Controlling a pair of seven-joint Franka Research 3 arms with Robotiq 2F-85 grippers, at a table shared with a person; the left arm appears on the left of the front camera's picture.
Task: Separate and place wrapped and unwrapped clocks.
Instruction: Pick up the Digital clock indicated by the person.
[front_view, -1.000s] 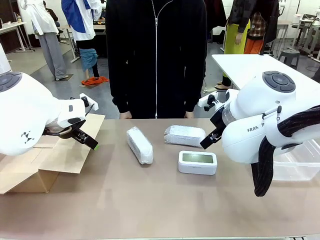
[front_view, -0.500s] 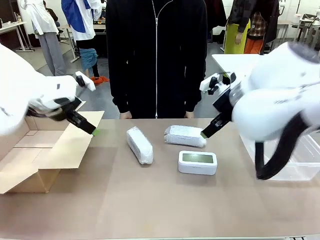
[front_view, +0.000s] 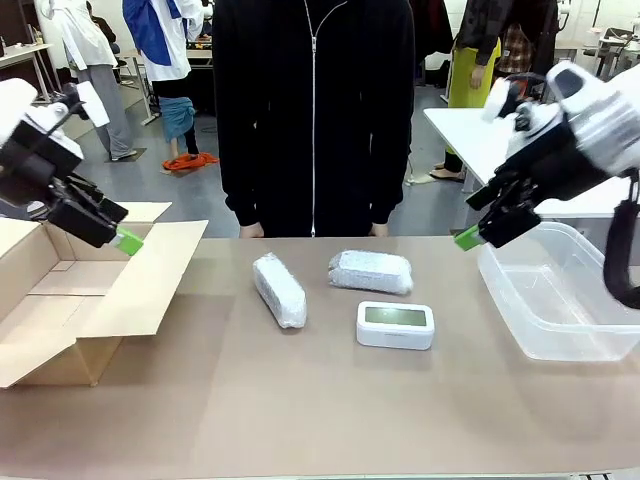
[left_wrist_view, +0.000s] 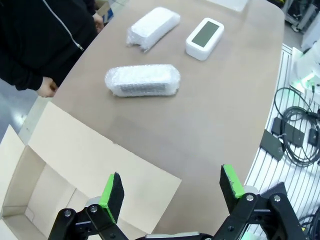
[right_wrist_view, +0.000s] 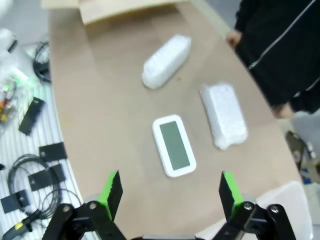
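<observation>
Two wrapped clocks lie mid-table: one bundle (front_view: 279, 289) (left_wrist_view: 142, 80) (right_wrist_view: 166, 61) toward the box, the other (front_view: 370, 271) (left_wrist_view: 153, 26) (right_wrist_view: 223, 115) nearer the person. In front of that second bundle sits the unwrapped clock (front_view: 395, 325) (left_wrist_view: 204, 38) (right_wrist_view: 173, 145), white with a grey screen. My left gripper (front_view: 118, 232) (left_wrist_view: 172, 187) hangs open and empty above the cardboard box's flap, well left of the clocks. My right gripper (front_view: 475, 232) (right_wrist_view: 170, 192) is open and empty, raised near the bin's left edge.
An open cardboard box (front_view: 60, 300) (left_wrist_view: 75, 165) stands at the table's left. A clear plastic bin (front_view: 560, 300) stands at the right. A person in a black zipped jacket (front_view: 312, 110) stands at the far edge, hands by the table rim.
Both arms rose and swung outward from the middle: the left toward the box, the right toward the bin. The clocks have not moved. Both grippers stayed open.
</observation>
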